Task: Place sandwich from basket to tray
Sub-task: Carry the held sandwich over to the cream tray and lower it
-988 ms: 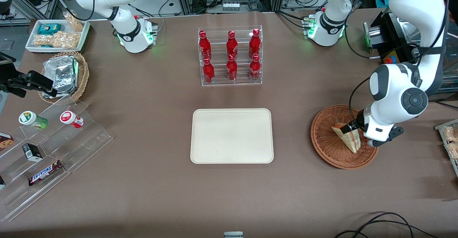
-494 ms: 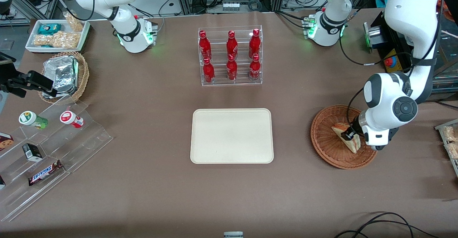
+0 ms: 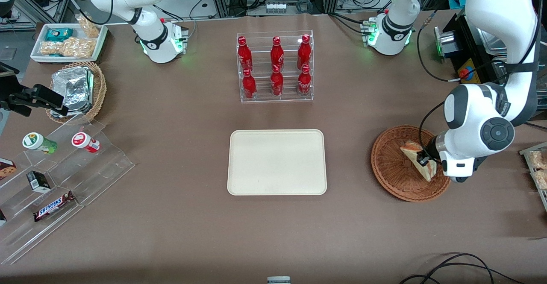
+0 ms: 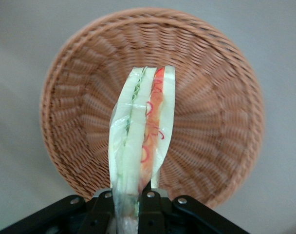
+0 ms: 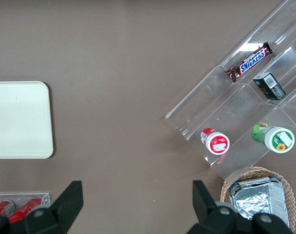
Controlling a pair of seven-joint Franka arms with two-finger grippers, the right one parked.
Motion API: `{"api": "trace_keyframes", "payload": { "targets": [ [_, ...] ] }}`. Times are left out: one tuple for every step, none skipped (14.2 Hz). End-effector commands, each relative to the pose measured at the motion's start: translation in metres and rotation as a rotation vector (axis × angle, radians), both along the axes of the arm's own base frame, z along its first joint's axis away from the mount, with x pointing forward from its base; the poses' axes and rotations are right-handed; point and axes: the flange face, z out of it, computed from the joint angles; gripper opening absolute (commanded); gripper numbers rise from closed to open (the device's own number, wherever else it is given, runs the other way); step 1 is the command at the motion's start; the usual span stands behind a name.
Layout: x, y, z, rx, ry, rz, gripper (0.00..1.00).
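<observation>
While the left arm reaches down over the basket [image 3: 395,166], its gripper [image 3: 424,159] has its jaws pinching the sandwich [image 3: 419,160] at one end. The wrist view shows this plainly: the gripper [image 4: 131,204] clamps the narrow wrapped end of the sandwich [image 4: 140,141], and the wedge stands out from the fingers with its cut edge showing pale bread, a green layer and a red-orange layer under clear wrap. Past the wedge lies the round woven bowl of the basket [image 4: 211,112], with brown table around it. Whether the sandwich touches the weave or hangs just clear of it cannot be told from either view.

From the front, the sandwich sits over the part of the basket nearest the arm's wrist, its long side slanting. The basket lies toward the working arm's end of the table. The tray [image 3: 277,162] lies flat at mid-table, well apart from the basket, and it shows partly in the right wrist view too [image 5: 21,119]. A clear rack of red bottles [image 3: 275,67] stands farther from the front camera than the tray.
</observation>
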Motion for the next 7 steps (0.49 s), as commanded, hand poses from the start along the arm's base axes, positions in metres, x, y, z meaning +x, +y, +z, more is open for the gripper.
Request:
{"api": "trace_keyframes", "payload": {
  "targets": [
    [0.000,-0.068,0.013,-0.061,-0.011,-0.278,0.02],
    [0.000,-0.099,0.011,-0.081,-0.027,-0.363,0.04],
    [0.002,-0.137,0.016,-0.087,-0.065,-0.451,0.05],
    [0.003,-0.171,0.017,-0.040,-0.089,-0.610,0.07],
    [0.000,-0.204,0.017,-0.005,-0.108,-0.715,0.07],
    [0.000,-0.220,0.011,-0.023,-0.109,-0.679,0.06],
    [-0.003,-0.247,0.009,-0.040,-0.119,-0.664,0.06]
  ]
}}
